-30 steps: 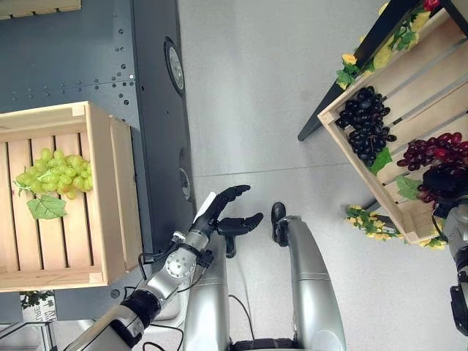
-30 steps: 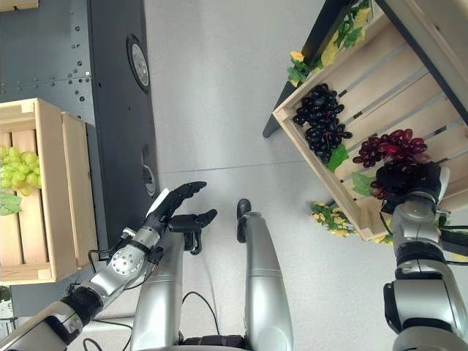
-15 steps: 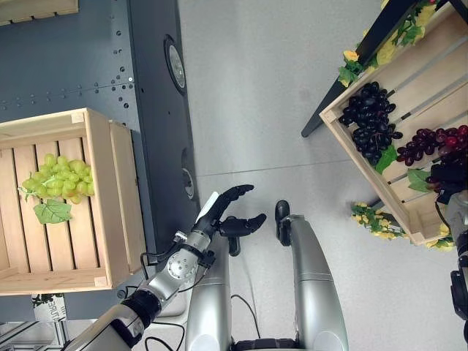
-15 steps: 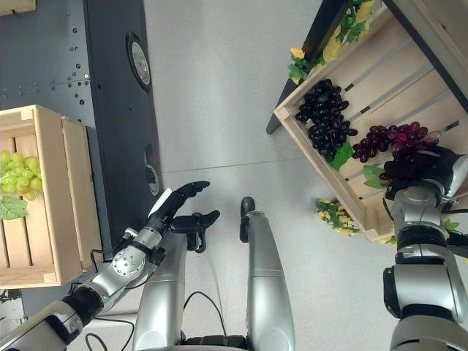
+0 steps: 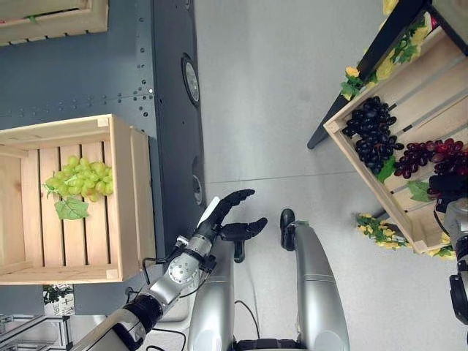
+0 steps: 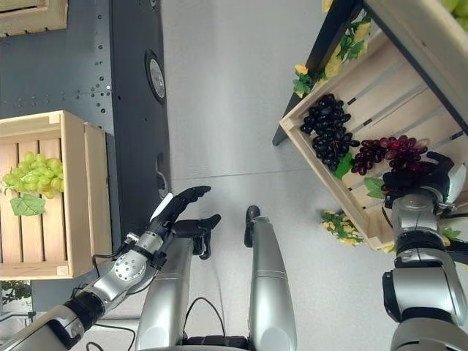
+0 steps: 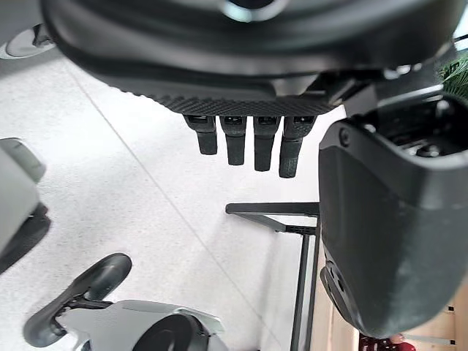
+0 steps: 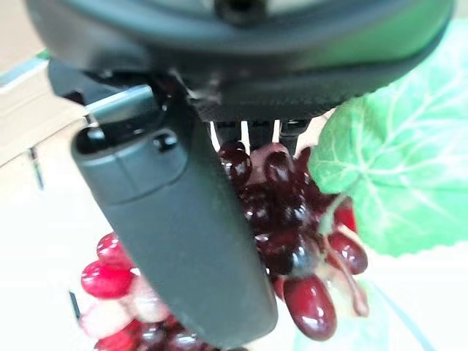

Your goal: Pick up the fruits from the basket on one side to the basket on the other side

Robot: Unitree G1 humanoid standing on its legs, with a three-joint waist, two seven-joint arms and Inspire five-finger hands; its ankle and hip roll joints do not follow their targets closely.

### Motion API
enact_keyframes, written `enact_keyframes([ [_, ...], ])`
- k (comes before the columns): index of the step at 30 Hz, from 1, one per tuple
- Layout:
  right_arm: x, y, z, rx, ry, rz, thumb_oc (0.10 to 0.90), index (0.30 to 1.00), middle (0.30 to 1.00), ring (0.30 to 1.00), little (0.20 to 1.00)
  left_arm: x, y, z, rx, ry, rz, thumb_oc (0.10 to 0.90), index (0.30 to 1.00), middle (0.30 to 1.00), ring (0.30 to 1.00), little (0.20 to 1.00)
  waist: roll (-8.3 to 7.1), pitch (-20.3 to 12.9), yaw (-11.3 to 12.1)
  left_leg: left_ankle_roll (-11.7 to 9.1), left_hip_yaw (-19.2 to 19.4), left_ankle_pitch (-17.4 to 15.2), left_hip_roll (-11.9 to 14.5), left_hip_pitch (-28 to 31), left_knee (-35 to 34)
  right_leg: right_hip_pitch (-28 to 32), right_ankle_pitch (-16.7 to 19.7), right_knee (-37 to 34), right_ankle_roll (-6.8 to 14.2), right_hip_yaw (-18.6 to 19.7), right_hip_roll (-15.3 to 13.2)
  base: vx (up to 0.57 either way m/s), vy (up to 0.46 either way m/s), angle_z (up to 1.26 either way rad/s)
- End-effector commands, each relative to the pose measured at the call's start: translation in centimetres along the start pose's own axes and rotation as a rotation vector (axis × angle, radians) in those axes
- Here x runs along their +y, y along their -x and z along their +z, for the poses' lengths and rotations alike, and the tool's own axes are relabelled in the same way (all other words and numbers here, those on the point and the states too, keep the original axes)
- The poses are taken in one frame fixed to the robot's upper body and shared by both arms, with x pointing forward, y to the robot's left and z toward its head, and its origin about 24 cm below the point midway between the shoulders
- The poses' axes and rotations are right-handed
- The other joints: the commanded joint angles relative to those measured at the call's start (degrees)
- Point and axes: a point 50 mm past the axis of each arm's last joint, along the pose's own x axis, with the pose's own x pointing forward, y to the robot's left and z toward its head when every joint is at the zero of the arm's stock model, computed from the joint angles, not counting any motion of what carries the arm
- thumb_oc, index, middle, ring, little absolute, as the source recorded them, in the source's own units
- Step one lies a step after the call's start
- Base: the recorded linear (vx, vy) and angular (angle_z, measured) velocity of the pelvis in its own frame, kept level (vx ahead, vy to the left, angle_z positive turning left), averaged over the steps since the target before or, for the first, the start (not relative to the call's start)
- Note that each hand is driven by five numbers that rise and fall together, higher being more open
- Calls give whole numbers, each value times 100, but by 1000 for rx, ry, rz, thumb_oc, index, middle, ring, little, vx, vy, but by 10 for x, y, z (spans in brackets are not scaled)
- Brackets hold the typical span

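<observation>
Overhead, the right hand [image 6: 428, 178] reaches into the right crate [image 6: 344, 201], fingers and thumb open around the red grapes [image 8: 292, 241]; left hand [image 5: 227, 216] hangs slack.

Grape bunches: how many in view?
4: green bunch in the left crate; black bunch and red bunch in the right crate, red under the right hand; another green bunch in the upper right crate. More may be hidden.

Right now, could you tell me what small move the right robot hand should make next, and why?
Probably draw the open hand away from the red grape bunch, as it has just let go. The right robot hand sits in the wooden crate on the robot's right, its fingers and thumb open round the bunch, which lies on the slats beside the black grape bunch. The left robot hand hangs open.
</observation>
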Motion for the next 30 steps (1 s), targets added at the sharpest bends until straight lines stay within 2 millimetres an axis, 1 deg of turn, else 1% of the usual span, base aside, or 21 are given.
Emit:
enact_keyframes([
  [1,-49,-11,41,-256,127,-144,800,900,900,900,900,-10,6,22,-167,88,-6,800,900,900,900,900,-72,-83,-16,407,550,50,-238,463,-453,855,-76,-252,-307,-366,169,0,0,0],
  [2,-41,-7,45,-311,229,-103,800,900,900,900,900,-9,7,21,-162,88,-3,800,900,900,900,900,-101,-83,-28,403,553,59,-216,526,-461,924,-92,-272,-313,-372,168,0,0,0],
  [4,-37,-5,46,-346,327,-89,800,900,900,900,900,-10,7,20,-159,87,-3,800,900,900,900,900,-124,-83,-25,399,548,69,-206,572,-474,973,-98,-289,-317,-373,172,0,0,0],
  [5,-34,-4,46,-383,487,-90,800,900,900,900,900,-10,6,20,-156,85,-5,800,900,900,900,900,-153,-83,-9,411,540,61,-200,598,-460,1010,-103,-284,-312,-380,165,0,0,0],
  [6,-32,-4,44,-383,545,-89,800,900,900,900,900,-9,6,20,-156,83,-7,800,900,900,900,900,-167,-83,1,423,538,48,-194,601,-446,1017,-104,-280,-311,-388,159,18,-9,4],
  [7,-32,-4,42,-381,597,-94,800,900,900,900,900,-9,6,20,-155,80,-9,800,900,900,900,900,-184,-83,13,439,535,28,-194,605,-431,1023,-108,-267,-312,-394,154,68,-10,4],
  [8,-33,-4,41,-382,676,-101,800,900,900,900,900,-9,6,19,-151,77,-12,800,900,900,900,900,-191,-83,31,425,501,-95,-203,709,-427,1122,-200,-254,-265,-374,169,64,-13,6],
  [12,-38,-6,39,-376,914,-163,800,900,900,900,900,-8,6,19,-145,63,-19,800,900,900,900,900,-238,-83,79,460,476,-136,-191,678,-336,1110,-203,-179,-239,-407,157,18,-36,8],
  [14,-41,-8,40,-353,962,-178,800,900,900,900,900,-8,6,19,-145,59,-22,800,900,900,900,900,-237,-83,93,471,467,-143,-196,661,-322,1096,-207,-162,-236,-413,155,2,-27,10],
  [15,-43,-9,39,-323,1032,-188,800,900,900,900,900,-7,5,18,-140,54,-26,800,900,900,900,900,-239,-83,117,481,460,-149,-194,642,-293,1080,-207,-137,-231,-418,149,5,-25,6],
  [17,-43,-10,42,-303,1098,-188,800,900,900,900,900,-6,4,18,-135,52,-30,800,900,900,900,900,-229,-83,145,489,455,-138,-205,630,-298,1066,-200,-129,-231,-428,146,3,-12,2],
  [18,-43,-11,42,-303,1102,-189,800,900,900,900,900,-6,4,18,-135,51,-30,800,900,900,900,900,-228,-83,146,489,455,-138,-205,629,-296,1066,-200,-128,-230,-428,145,0,0,0],
  [21,-43,-12,51,-290,1192,-184,800,900,900,900,900,-5,4,16,-126,42,-40,800,900,900,900,900,-212,-83,187,485,451,-129,-215,644,-314,1073,-207,-125,-226,-425,146,0,0,0],
  [26,-41,-12,56,-297,1226,-174,800,900,900,900,900,-2,4,16,-127,40,-35,800,900,900,900,900,-198,-84,196,485,455,-102,-230,647,-345,1062,-215,-118,-241,-408,150,0,0,0],
  [30,-30,-8,56,-322,1219,-130,800,900,900,900,900,0,2,15,-122,44,-29,800,900,900,900,900,-217,-85,187,479,463,-97,-220,752,-403,1144,-231,-132,-233,-399,151,0,0,0],
])
